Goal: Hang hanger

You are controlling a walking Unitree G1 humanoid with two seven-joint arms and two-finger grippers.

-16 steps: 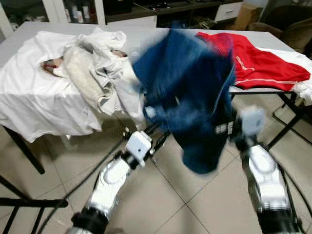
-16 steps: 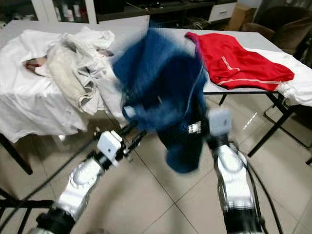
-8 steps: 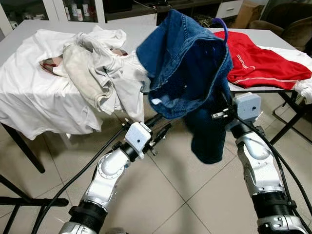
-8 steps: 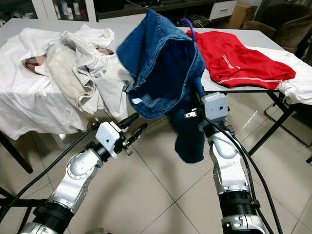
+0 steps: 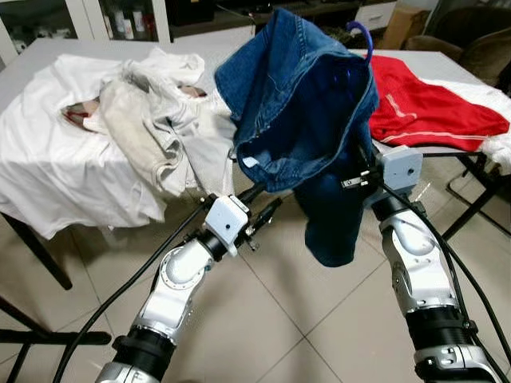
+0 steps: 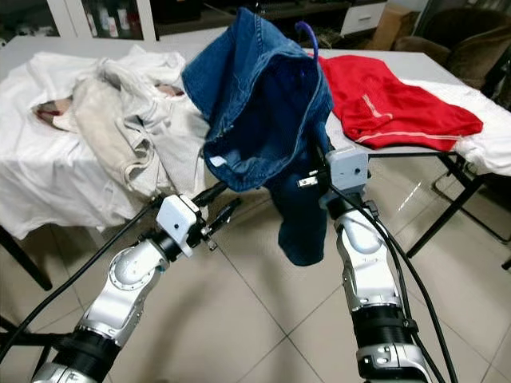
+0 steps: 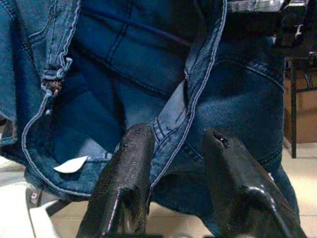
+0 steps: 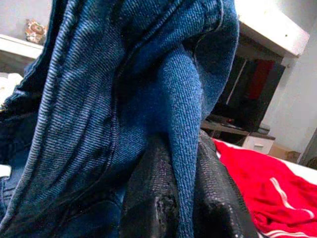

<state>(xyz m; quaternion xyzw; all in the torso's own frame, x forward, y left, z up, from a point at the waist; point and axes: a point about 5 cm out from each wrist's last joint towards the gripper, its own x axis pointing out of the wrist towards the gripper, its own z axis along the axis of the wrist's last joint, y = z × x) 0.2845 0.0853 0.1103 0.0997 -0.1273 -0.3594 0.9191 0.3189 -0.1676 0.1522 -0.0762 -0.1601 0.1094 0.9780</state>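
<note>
Hanger (image 5: 361, 36): its purple hook can be seen, curling up above the top of the blue jeans (image 5: 299, 104), and part of its bar inside them; the rest of it is buried inside the denim. The jeans are held up in the air in front of the table (image 5: 447, 60), waistband gaping open toward the camera, one leg dangling down toward the tiled floor (image 5: 279, 319) without touching it. The right gripper (image 8: 173, 198) reaches up into the garment from below, and in the right wrist view its two black fingers (image 8: 148, 198) are clamped on a fold of denim; whether the hanger's frame is also in that grip cannot be made out. The left gripper (image 5: 263, 206) sits just under the hanging waistband, its fingers (image 7: 124, 173) spread apart with the seamed edge of the jeans running between them, not pinched.

Behind the jeans, a red garment (image 5: 431, 104) lies flat on the table's right part and a heap of white and cream clothes (image 5: 136, 120) spills over its front edge on the left, near the jeans' left side. Below and between the two arms the floor is open; black cables trail from both wrists.
</note>
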